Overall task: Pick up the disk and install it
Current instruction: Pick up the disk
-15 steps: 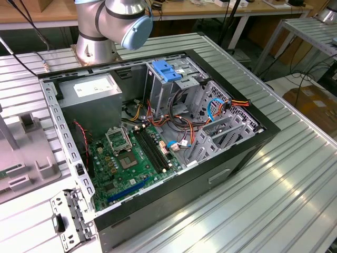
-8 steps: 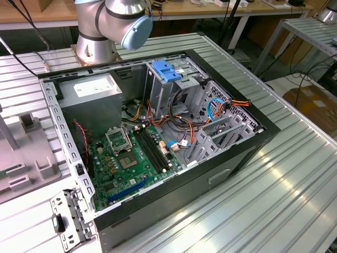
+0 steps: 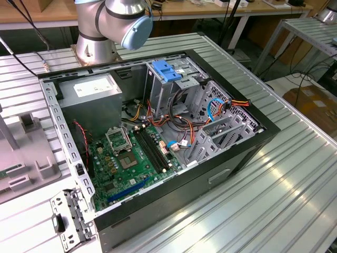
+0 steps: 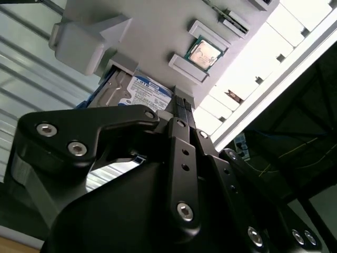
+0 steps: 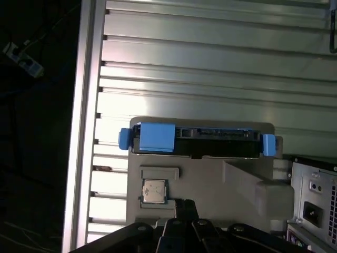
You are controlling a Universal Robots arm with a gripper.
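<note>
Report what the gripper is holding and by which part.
Nothing is held. The gripper is shut on nothing, and the disk sits in the grey holder.

So the disk (image 5: 216,141) is sitting on its edge in a grey holder (image 5: 210,182), with its blue side rail (image 5: 153,136) facing the camera. Just beside it, same holder, there's a CPU (image 5: 155,191) in a square pocket. The gripper (image 5: 184,204) hovers near the CPU, fingers closed together I think, holding nothing. The holder rests on a ribbed aluminium table (image 5: 210,63), with a PC case (image 5: 313,203) corner close by.
</note>
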